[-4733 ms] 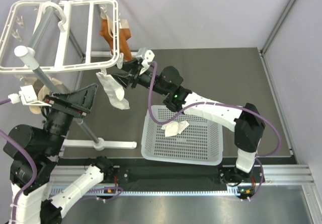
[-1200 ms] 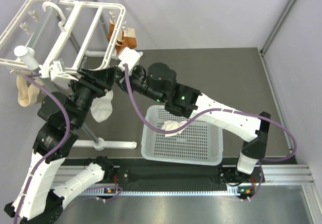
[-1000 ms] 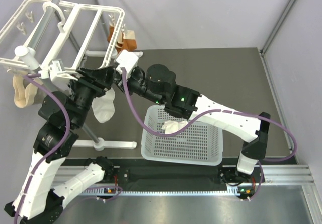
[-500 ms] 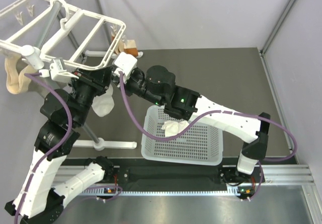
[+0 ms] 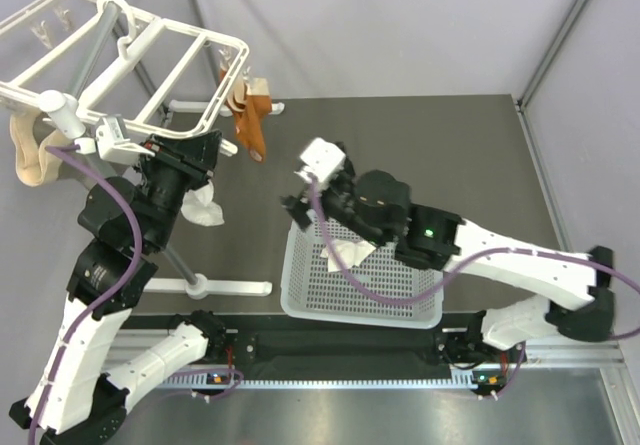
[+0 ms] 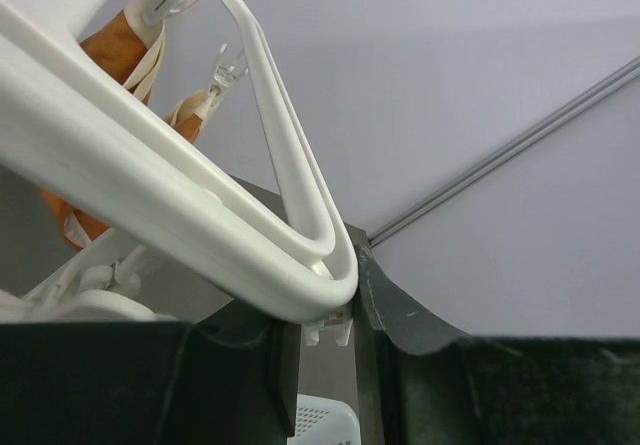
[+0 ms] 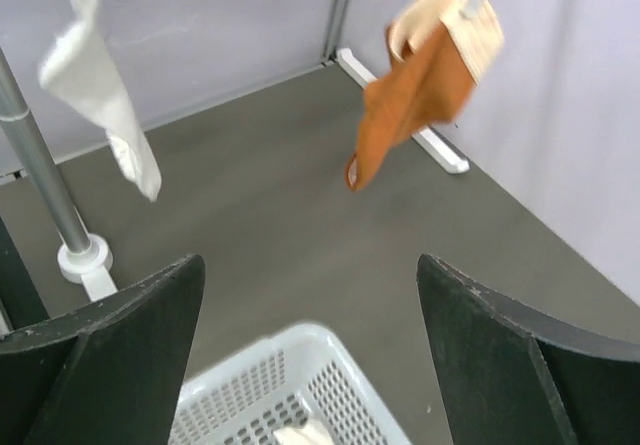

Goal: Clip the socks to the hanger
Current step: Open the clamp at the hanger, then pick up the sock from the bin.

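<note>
Basket (image 5: 420, 317): white, perforated, lower centre of the top view, on the desk (image 5: 470, 155).
Orange-brown sock (image 5: 250, 130): hanging, upper centre-left.
Beige sock (image 5: 30, 165): hanging, far left.

In the left wrist view the hanger (image 6: 200, 215) is sharp but cut off; the left arm (image 5: 150, 203) hides from us the top of the white sock (image 5: 205, 206).

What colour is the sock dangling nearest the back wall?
The sock is orange-brown; the right wrist view shows it best.
</note>
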`<control>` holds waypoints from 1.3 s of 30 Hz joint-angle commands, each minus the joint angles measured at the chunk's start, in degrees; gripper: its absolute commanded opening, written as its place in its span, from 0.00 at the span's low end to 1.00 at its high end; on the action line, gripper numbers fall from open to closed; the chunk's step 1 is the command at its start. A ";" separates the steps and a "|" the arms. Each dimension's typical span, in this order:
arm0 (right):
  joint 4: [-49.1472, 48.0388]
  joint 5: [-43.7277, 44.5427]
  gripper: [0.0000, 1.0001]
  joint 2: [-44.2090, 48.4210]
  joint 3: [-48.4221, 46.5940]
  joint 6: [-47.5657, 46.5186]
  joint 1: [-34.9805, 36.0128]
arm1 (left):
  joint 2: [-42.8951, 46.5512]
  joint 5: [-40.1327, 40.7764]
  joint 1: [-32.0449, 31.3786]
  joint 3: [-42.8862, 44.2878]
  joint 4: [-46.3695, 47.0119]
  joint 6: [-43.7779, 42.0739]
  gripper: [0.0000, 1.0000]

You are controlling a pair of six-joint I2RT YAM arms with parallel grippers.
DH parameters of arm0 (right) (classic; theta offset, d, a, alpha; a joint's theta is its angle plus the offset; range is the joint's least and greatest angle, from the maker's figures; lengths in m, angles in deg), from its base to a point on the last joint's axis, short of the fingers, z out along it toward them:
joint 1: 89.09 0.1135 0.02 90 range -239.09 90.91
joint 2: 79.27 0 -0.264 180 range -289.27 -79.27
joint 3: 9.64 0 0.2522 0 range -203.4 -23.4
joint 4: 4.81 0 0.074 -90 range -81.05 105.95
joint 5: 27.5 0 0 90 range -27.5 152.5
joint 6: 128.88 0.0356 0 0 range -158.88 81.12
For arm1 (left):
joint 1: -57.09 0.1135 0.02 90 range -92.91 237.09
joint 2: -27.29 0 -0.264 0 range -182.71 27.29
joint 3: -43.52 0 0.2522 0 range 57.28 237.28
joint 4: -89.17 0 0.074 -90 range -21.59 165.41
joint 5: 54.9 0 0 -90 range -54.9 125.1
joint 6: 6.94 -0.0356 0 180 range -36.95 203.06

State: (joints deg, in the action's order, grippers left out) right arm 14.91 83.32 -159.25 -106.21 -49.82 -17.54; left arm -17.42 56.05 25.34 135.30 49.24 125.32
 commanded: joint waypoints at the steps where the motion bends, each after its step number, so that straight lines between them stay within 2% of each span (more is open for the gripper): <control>1: 0.45 5.81 0.86 12.01 8.06 4.86 -0.53 | 0.76 -0.38 0.02 1.35 -0.02 -1.04 0.00; 5: 4.49 5.72 0.77 19.05 17.22 12.67 -2.11 | 1.64 -1.00 0.02 0.56 0.16 -0.60 0.00; 10: 7.66 4.32 0.55 22.24 26.37 21.02 -2.91 | 2.52 -1.35 -0.07 -0.58 0.42 0.19 0.00; 14: 8.71 5.63 0.48 20.31 30.94 28.05 -4.66 | 2.78 -1.44 -0.07 -1.02 0.16 0.28 0.00; 17: 10.91 4.76 0.46 16.37 32.53 34.74 -8.43 | 2.70 -1.88 0.02 -1.03 -0.19 0.63 0.00; 21: 12.24 4.49 0.36 11.97 34.81 41.42 -13.53 | 2.70 -2.23 0.02 -1.03 -0.37 0.81 0.00; 28: 6.18 4.23 0.35 10.11 40.09 51.27 -16.70 | 2.70 -1.88 0.02 -1.11 -0.55 0.63 0.00; 30: 5.82 4.84 0.29 9.59 40.79 52.94 -16.88 | 2.52 -1.88 0.02 -1.20 -0.28 0.63 0.00; 32: 5.73 6.07 0.27 9.06 41.32 55.76 -16.88 | 2.52 -1.88 0.02 -1.03 -0.28 0.46 0.00; 36: 1.17 4.50 0.35 8.10 44.83 58.13 -16.88 | 2.78 -1.61 0.02 -1.20 -0.63 0.28 0.00; 39: -0.94 4.32 0.36 6.16 45.89 59.63 -16.88 | 2.87 -1.44 -0.07 -1.47 -0.63 0.28 0.00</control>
State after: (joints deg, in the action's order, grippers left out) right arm 19.35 87.84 -151.45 -61.25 6.20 -33.82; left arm -14.82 54.95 25.34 134.45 48.78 126.43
